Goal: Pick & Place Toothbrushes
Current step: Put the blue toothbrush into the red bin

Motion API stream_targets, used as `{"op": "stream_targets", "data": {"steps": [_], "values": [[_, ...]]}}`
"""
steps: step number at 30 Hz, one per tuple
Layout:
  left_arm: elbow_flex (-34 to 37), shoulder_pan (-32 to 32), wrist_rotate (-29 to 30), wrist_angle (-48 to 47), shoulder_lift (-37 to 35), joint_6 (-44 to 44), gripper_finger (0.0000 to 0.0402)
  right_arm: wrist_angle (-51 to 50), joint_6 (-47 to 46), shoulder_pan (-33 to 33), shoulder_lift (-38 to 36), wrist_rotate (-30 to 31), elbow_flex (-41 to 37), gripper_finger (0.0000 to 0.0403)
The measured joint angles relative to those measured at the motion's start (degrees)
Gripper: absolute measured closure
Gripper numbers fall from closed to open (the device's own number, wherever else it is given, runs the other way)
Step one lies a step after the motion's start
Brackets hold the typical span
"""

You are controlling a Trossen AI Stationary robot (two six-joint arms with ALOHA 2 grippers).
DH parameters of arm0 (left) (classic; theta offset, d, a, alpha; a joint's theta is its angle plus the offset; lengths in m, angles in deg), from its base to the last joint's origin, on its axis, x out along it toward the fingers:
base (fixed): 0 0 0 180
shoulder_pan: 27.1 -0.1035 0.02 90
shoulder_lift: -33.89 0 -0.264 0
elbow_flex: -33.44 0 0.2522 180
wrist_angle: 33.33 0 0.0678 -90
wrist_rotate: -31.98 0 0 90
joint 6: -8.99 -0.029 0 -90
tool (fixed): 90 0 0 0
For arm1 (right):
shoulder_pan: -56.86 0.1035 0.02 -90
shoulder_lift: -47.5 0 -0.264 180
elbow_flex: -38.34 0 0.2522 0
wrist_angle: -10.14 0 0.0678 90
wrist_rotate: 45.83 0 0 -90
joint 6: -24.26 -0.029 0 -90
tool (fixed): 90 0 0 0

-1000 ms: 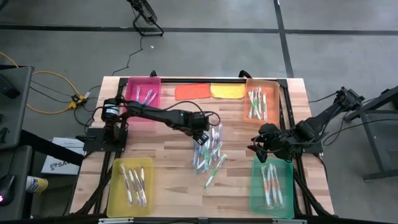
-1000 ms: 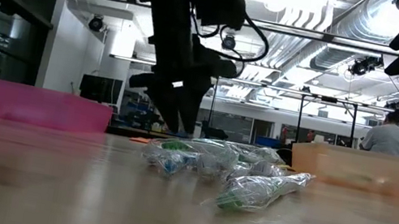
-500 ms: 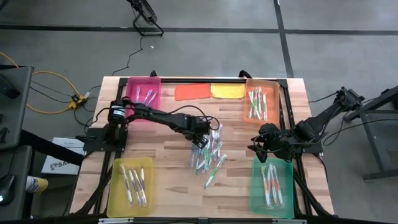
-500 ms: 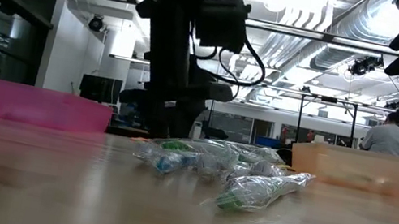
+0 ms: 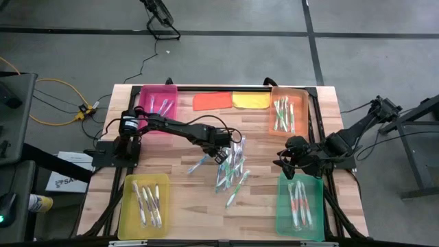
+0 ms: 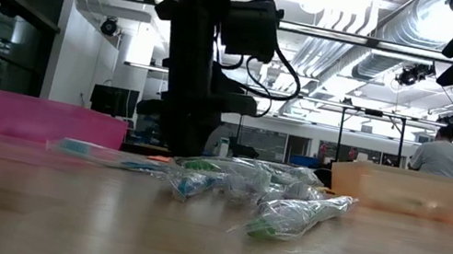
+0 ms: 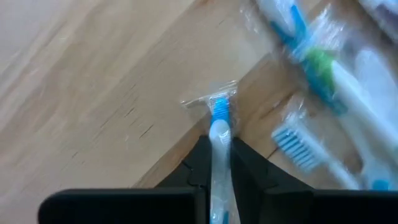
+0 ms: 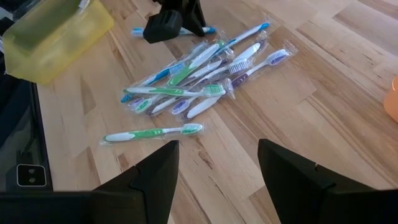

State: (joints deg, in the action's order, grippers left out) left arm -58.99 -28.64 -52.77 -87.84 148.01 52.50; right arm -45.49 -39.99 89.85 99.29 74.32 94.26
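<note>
Toothbrushes (image 5: 232,171) sit piled mid-tabletop (image 5: 185,178). Left gripper (image 5: 218,152) is at the pile's edge, clamped tight on one blue brush (image 7: 219,121) low over the wood. Right gripper (image 5: 282,159) hangs spread wide and empty by the green tray (image 5: 280,206).

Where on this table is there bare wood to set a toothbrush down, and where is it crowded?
Bare wood lies between the pink tray and the yellow tray, and between the orange tray and the right gripper. The centre is crowded: the wrapped toothbrush pile lies there, with the left gripper shut on a blue toothbrush.
</note>
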Motion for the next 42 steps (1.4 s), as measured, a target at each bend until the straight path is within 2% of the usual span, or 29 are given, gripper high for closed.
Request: {"op": "stream_targets", "data": {"steps": [4,8,17,24,33,42], "values": [[0.3,-1.0,-0.4,-2.6,-1.7,-3.7,0.0375,0.0,0.0,0.0,0.0,0.0,0.0,0.0190],[0.3,-3.3,0.9,-7.1,-6.1,-7.5,0.0399,-0.1,0.0,0.0,0.0,0.0,0.0,0.0190],[0.2,-10.1,8.9,-19.7,-19.5,-12.3,0.0399,-0.1,-0.2,0.0,0.0,0.0,0.0,0.0190],[0.2,-19.1,17.7,-33.3,-27.0,-12.3,0.0400,-0.1,-0.5,0.0,0.0,2.1,0.0,0.0190],[0.2,-31.4,21.5,-31.9,-26.6,-16.8,0.0401,0.1,-0.7,0.0,0.0,8.1,0.0,0.0190],[0.1,-41.1,21.9,-28.6,-23.7,-22.9,0.0401,0.1,-2.2,-2.0,0.0,8.5,0.0,0.0190]]}}
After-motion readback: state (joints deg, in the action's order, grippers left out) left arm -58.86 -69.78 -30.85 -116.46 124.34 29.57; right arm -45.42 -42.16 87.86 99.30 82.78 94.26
